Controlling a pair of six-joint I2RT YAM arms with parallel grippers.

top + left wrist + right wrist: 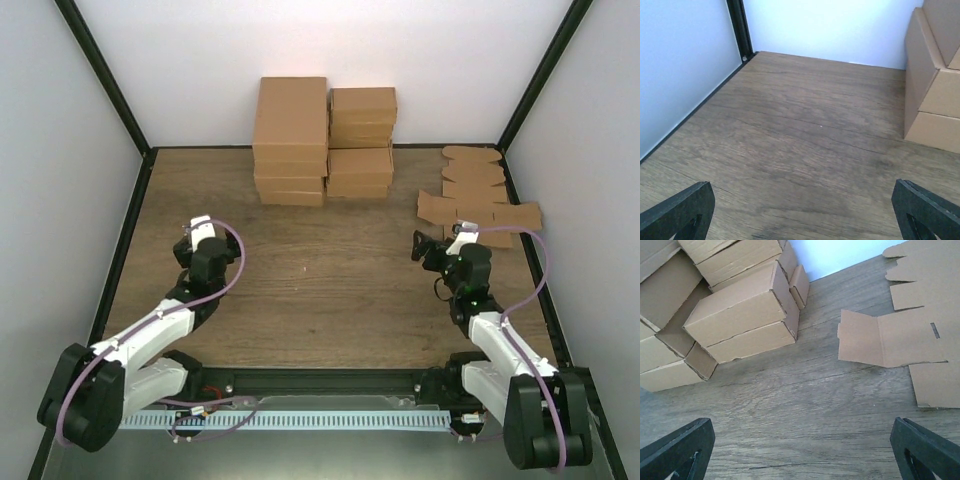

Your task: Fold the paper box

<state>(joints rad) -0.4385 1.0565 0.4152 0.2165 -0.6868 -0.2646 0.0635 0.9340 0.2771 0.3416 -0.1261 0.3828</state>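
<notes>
**Left gripper (802,200) and right gripper (801,437) were held wide open, with nothing gripped.**
The box (480,212) was laid flat and unfolded on the table (320,285) at the far right, just ahead of the right gripper; cartons (320,140) were stacked at the back.
</notes>
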